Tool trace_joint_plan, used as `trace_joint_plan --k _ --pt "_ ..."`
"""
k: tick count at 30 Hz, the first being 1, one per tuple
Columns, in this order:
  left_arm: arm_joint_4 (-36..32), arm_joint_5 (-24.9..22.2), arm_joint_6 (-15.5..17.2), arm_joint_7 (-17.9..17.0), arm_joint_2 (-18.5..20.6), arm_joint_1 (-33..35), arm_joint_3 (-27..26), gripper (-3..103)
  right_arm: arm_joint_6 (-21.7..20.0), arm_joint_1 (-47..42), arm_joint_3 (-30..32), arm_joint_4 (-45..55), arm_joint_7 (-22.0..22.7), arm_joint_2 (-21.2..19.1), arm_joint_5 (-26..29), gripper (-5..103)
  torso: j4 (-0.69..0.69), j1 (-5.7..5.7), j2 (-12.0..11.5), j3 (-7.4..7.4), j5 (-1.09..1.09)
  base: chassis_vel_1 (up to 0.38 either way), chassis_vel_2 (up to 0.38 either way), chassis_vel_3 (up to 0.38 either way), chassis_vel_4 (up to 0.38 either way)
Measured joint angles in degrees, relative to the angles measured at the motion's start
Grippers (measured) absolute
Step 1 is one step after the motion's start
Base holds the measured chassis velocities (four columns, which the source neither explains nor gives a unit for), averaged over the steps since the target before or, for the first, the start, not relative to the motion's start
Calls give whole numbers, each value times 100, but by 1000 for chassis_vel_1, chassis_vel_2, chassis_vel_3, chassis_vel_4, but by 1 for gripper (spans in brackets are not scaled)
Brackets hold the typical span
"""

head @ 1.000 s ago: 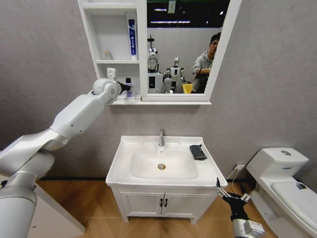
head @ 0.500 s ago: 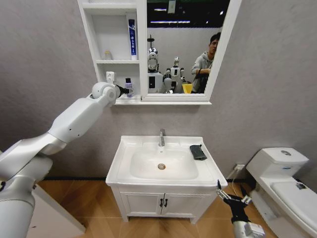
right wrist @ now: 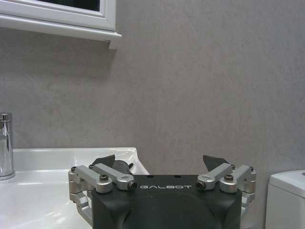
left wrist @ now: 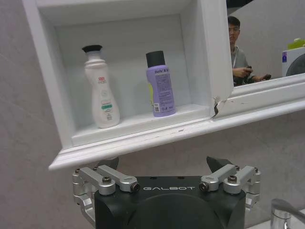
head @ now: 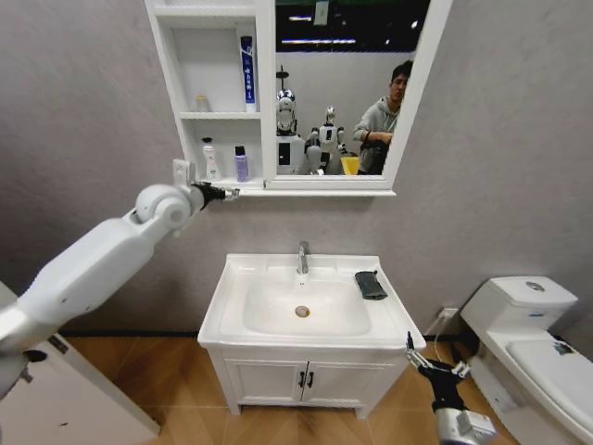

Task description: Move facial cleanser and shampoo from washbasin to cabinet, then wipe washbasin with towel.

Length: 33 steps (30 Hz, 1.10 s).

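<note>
Bathroom, washbasin (head: 232, 320), toilet (head: 533, 348), mirror (head: 347, 93)

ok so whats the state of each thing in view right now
white bottle: upright on the cabinet's bottom shelf, cap on
purple bottle: upright beside it, apart, cap on
towel: folded on the washbasin rim
tap: no water running
left end effector: open, empty, below the shelf
right end effector: open, empty, low by the washbasin corner
</note>
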Motion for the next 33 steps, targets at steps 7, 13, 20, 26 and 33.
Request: trace_joint_plan --k 7,13,20,26,33 --pt "-735 884 -1011 329 656 2555 -1493 100 41 9 -40 27 -15 -43 -235 100 4 0 0 -1 1 0 0 0 0" --pt "-1040 1240 -1287 331 409 3886 -2453 100 51 -133 0 112 -13 183 -416 100 -6 0 0 0 5 0 0 0 0" --pt "-1238 1812 -1405 592 -208 6045 -4229 100 90 -79 -86 50 -42 204 -502 100 1 0 0 0 2 0 0 0 0" --pt "-1252 2556 -1723 984 -1386 7704 -5634 100 174 -52 -141 1 -215 90 -490 100 2 0 1 0 5 0 0 0 0" --pt "-1219 2972 -1809 1238 -2643 8497 -6414 100 236 1 -132 -1 -470 -167 -454 100 1 0 0 0 3 0 0 0 0"
